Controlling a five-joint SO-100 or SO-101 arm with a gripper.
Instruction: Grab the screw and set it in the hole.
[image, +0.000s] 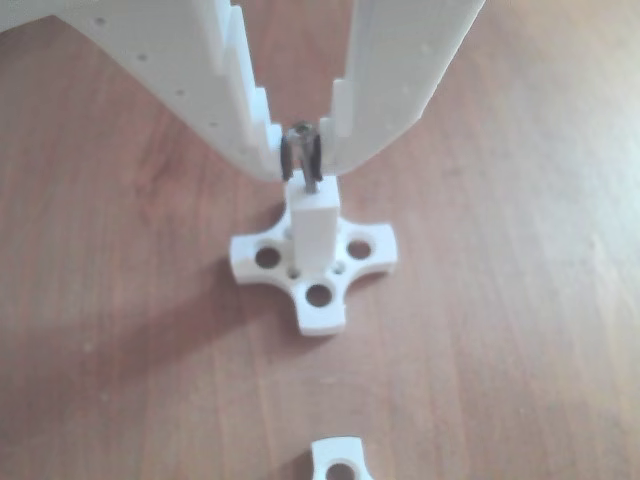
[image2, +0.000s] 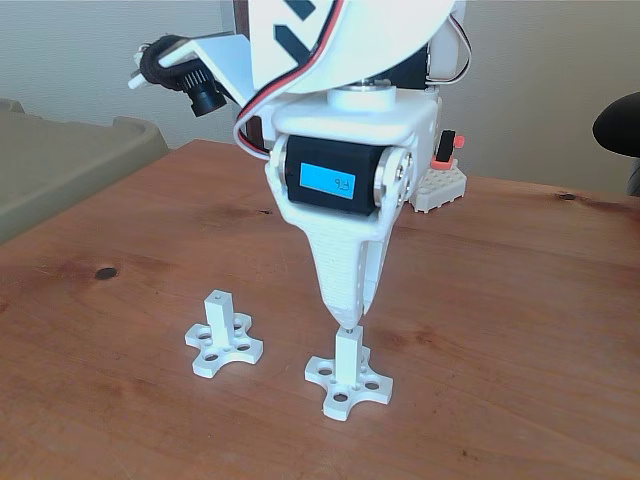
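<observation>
- Directly above the nearer white post (image: 314, 228), the gripper (image: 303, 152) points straight down, its white fingers (image: 395, 70) clamped through black pads on the screw (image: 304, 150).
- Held upright, the screw shows its round head between the pads, while its thin shank reaches down to the hole (image: 312, 193) in the post's top face; how deep it sits cannot be told.
- On the wooden table (image2: 520, 330), that post stands on a cross-shaped base (image2: 347, 385) with round holes in its lobes.
- Left of it in the fixed view, well apart, a second post (image2: 219, 318) stands with its top bore bare.
</observation>
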